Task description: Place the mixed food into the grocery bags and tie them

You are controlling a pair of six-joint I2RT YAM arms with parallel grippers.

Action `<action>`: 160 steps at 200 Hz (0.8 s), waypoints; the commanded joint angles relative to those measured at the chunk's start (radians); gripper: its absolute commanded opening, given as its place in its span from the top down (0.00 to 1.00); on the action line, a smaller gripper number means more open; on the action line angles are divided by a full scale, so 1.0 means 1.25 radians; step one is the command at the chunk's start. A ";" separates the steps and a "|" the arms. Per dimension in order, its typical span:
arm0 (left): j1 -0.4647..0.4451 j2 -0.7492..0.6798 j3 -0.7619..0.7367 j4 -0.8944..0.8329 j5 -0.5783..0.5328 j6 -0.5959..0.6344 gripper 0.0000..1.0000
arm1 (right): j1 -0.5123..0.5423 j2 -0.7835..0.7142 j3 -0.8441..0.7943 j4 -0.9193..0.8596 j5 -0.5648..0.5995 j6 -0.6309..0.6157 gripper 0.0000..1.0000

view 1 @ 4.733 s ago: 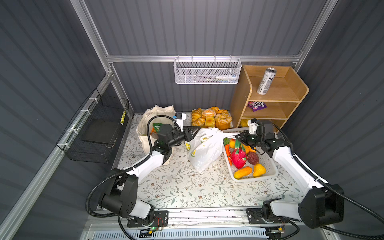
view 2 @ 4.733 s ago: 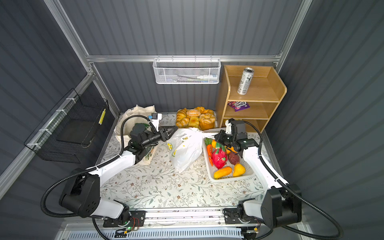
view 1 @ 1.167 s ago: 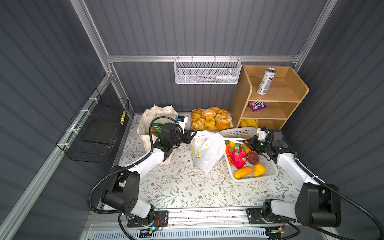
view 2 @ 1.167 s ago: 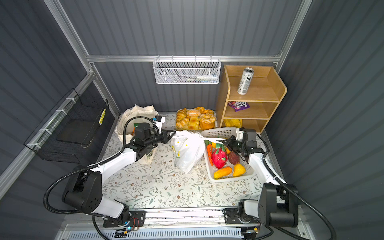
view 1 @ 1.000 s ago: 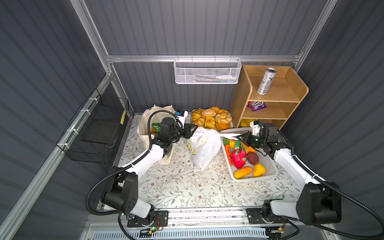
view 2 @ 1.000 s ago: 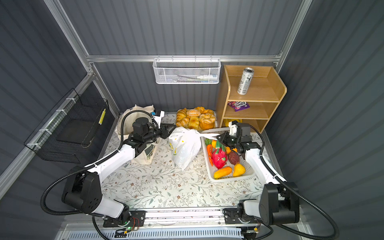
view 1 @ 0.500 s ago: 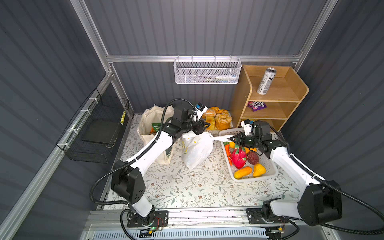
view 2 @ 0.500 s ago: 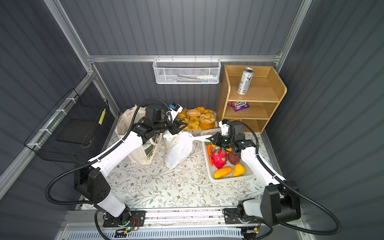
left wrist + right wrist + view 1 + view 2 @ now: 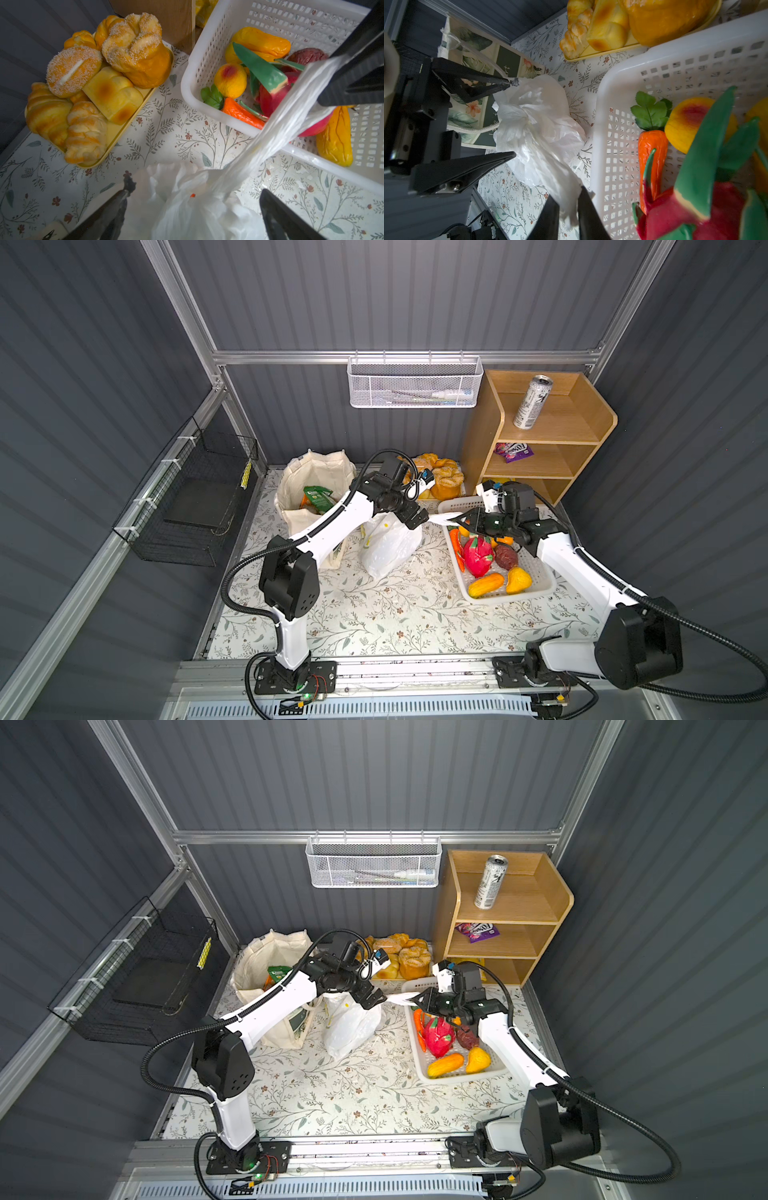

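The white plastic bag (image 9: 388, 547) (image 9: 349, 1029) lies on the floral table in both top views, its mouth gathered. My left gripper (image 9: 417, 517) (image 9: 196, 189) stands open, its fingers astride the gathered top (image 9: 187, 214) with nothing pinched. A stretched handle strip (image 9: 280, 128) runs from the bag to my right gripper (image 9: 465, 519) (image 9: 568, 194), which is shut on it over the basket's back left corner. The cream tote (image 9: 316, 481) (image 9: 266, 957) stands behind my left arm with a green packet (image 9: 316, 495) inside. The silver can (image 9: 532, 402) stands on the top shelf.
A white perforated basket (image 9: 536, 589) with a dragon fruit (image 9: 478, 556) and other toy produce sits under my right arm. A bread tray (image 9: 440, 481) lies at the back. The wooden shelf (image 9: 582, 435) stands at the back right, a purple packet (image 9: 513, 451) on its middle level.
My left arm came down over the top of the plastic bag and its jaws opened wide. My right gripper shifted slightly left, still with the handle strip between its jaws.
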 commanded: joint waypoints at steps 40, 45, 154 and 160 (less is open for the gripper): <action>-0.003 -0.035 0.033 -0.098 -0.005 0.117 0.00 | 0.006 0.007 -0.014 -0.005 -0.001 -0.015 0.77; -0.003 -0.032 0.035 -0.104 -0.003 0.122 0.00 | 0.006 0.008 -0.015 -0.005 -0.001 -0.016 0.78; -0.003 0.101 0.035 -0.088 -0.035 0.128 0.00 | 0.025 0.006 -0.025 0.005 0.001 -0.013 0.79; -0.003 0.104 0.033 -0.088 -0.035 0.128 0.01 | 0.025 0.005 -0.026 0.006 0.001 -0.013 0.79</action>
